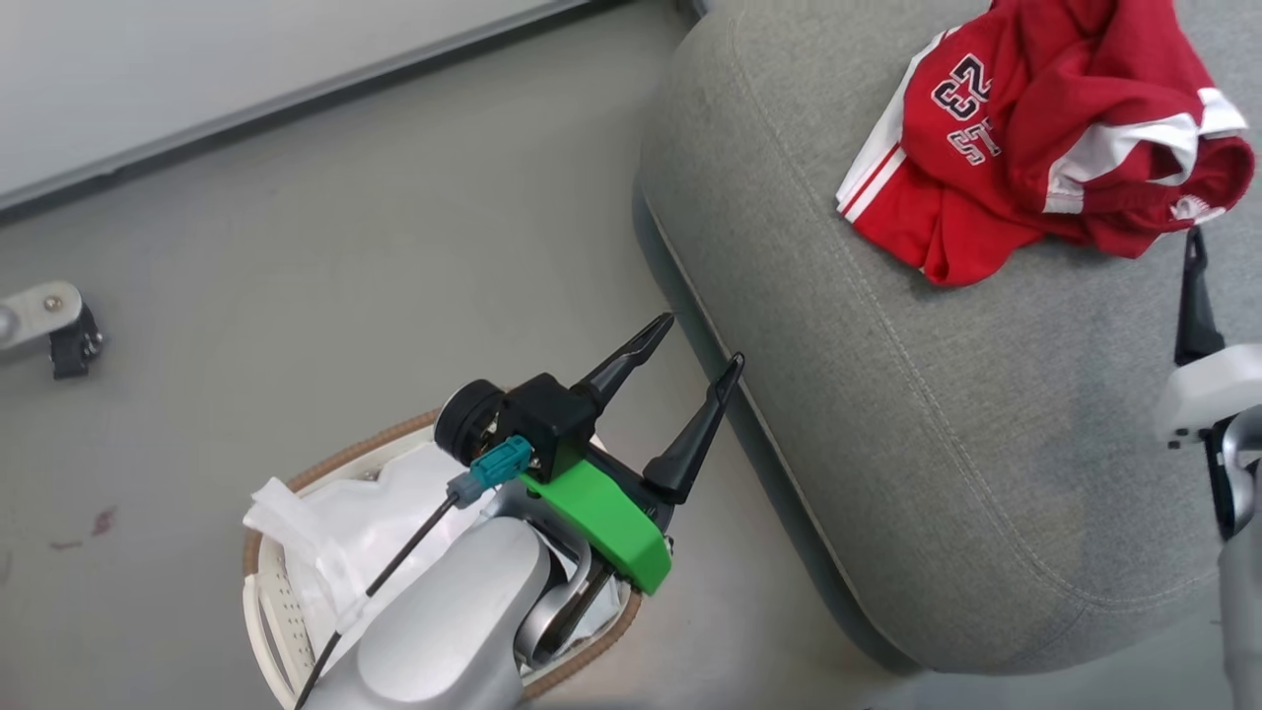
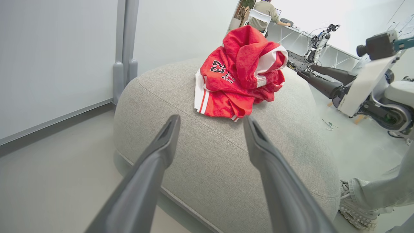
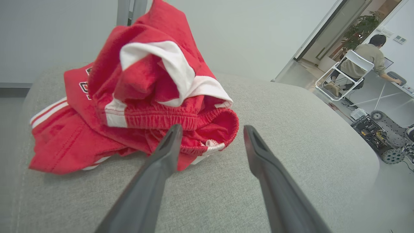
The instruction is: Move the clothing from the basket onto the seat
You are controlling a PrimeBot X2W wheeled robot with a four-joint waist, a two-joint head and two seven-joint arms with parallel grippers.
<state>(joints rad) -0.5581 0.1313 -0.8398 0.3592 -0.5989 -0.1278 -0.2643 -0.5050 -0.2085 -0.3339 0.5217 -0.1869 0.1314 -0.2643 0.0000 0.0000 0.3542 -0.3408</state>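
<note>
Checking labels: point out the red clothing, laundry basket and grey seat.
red clothing (image 1: 971,99), head view, on the panel numbered 23
laundry basket (image 1: 340,458), head view, on its brown woven rim
grey seat (image 1: 937,414), head view, on bare cushion top

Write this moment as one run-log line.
clothing: heaped on seat | basket: white liner showing | left tool: open, empty | right tool: open, empty

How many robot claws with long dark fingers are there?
2. The left gripper hangs open above the white oval plastic basket near the big grey fabric seat; the right gripper is open over the seat beside the bright red clothing.
</note>
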